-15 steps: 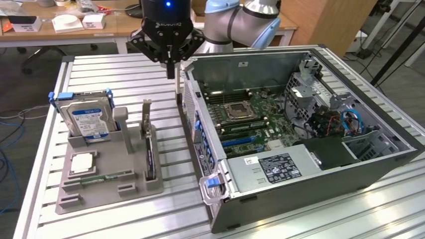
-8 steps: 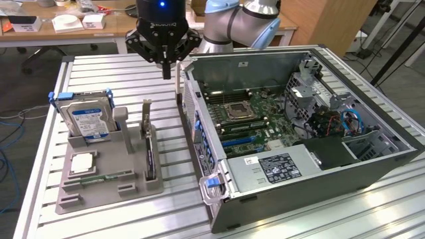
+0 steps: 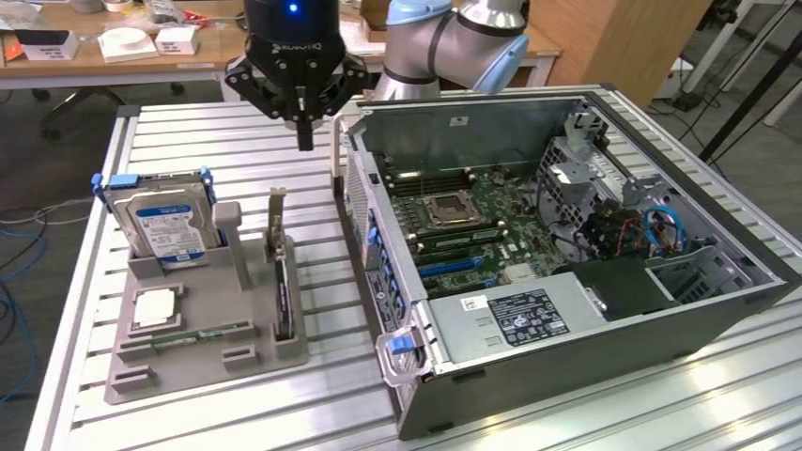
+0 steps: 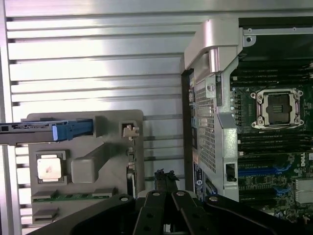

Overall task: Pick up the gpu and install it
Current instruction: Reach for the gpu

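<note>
Exterior view, upper middle of the frame: the gripper (image 3: pixel 304 141) hangs fingers-down over the table (image 3: pixel 225 132). Its two fingers are pressed together into a single point and hold nothing. It hovers above the strip of table between the tray (image 3: pixel 207 362) and the case (image 3: pixel 602 338), close to the case's far corner and clear of both.

The gpu (image 3: pixel 282 291) is in the tray, left of centre in the lower half of the frame. It stands on its long edge in a slot along the tray's side nearest the case. Its bracket (image 3: pixel 277 211) rises at the far end, the end closest to the gripper, though well below it.

A hard drive (image 3: pixel 169 225) stands upright at the tray's far corner, toward the exterior view's left. A CPU (image 3: pixel 153 308) lies flat in front of it, and a RAM stick (image 3: pixel 201 334) stands on its long edge nearer the tray's front.

The case lies on its side, open, across the right half of the frame, showing the motherboard (image 3: pixel 464 225) and its socket (image 3: pixel 449 209).

Wrist view: the closed fingertips sit over bare table slats between the tray and the case wall, with the gpu's bracket in the tray just beside them.
</note>
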`<state>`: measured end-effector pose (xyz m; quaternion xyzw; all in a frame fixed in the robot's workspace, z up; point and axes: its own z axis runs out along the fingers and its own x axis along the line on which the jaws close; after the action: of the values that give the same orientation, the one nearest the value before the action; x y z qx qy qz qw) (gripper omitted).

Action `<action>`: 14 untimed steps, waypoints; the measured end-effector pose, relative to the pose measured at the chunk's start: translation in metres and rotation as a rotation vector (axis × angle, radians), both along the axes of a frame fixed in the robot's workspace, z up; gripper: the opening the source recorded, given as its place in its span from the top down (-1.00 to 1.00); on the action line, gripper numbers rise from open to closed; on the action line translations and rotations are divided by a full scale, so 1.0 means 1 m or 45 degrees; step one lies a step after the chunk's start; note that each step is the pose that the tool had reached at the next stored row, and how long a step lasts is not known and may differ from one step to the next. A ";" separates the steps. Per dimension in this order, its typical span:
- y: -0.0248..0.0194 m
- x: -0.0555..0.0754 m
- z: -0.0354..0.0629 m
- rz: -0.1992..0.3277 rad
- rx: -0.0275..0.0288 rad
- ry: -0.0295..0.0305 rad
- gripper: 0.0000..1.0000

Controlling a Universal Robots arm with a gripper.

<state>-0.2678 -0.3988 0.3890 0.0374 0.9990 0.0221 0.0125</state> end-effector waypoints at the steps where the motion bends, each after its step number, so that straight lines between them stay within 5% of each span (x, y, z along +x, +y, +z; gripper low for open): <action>1: 0.0000 -0.001 0.0000 0.000 0.0000 0.0000 0.79; 14: 0.0000 -0.012 -0.0002 0.000 0.0000 0.0000 0.79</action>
<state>-0.2794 -0.3989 0.3889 0.0374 0.9990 0.0221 0.0125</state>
